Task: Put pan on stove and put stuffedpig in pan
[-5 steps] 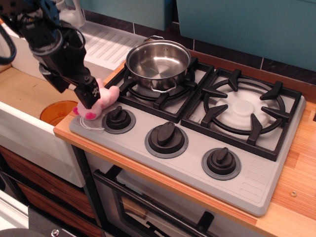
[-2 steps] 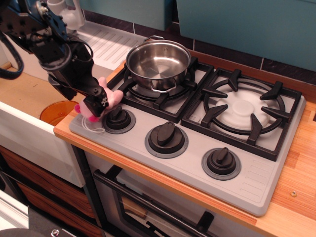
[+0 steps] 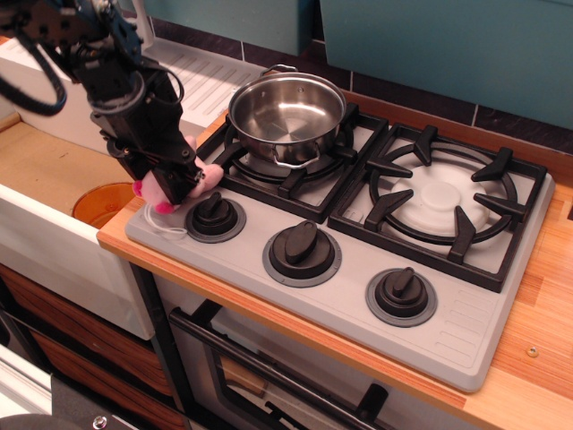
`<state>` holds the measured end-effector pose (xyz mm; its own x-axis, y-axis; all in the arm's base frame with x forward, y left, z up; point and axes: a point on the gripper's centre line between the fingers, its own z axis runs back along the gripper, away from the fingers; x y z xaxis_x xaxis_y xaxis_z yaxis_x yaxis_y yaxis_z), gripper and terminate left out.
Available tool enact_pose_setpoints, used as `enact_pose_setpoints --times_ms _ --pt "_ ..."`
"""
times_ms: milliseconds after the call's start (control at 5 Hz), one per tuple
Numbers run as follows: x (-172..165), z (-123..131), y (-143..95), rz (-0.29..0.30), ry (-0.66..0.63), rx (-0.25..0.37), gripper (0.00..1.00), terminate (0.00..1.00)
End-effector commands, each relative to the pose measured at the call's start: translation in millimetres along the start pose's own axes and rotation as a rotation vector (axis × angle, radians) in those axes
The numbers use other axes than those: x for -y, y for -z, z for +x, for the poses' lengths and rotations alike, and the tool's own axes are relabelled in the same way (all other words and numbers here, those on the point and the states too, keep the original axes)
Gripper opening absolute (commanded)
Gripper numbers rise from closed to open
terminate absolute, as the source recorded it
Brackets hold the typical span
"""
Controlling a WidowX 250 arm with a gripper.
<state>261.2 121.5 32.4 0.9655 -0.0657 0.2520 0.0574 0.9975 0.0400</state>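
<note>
At left of frame, hand (image 3: pixel 175 184) is closed on stuffedpig (image 3: pixel 161 190), ready for lifting into pan (image 3: pixel 286 112) already seated on stove (image 3: pixel 349 269).

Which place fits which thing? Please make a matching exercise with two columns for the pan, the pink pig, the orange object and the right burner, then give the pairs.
Things:
1. pan
2. stuffed pig
3. orange object
4. right burner

Places or states:
A. down in the sink
B. bare, nothing on it
C. on the left burner
D. under the gripper, beside the left knob

Pairs: 1-C, 2-D, 3-A, 4-B
</note>
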Motion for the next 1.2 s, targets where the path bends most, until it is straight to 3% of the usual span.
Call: enact_pose_setpoints --times_ms 0,200,600,1000 --pt "-7 27 -24 0.042 0.018 -0.023 0.00 0.00" --pt "-13 38 -50 0.095 0.017 -0.085 0.00 0.00" --pt "-12 61 -90 0.131 0.016 -0.170 0.00 0.00" --pt "4 85 -103 0.125 0.005 -0.209 0.00 0.00"
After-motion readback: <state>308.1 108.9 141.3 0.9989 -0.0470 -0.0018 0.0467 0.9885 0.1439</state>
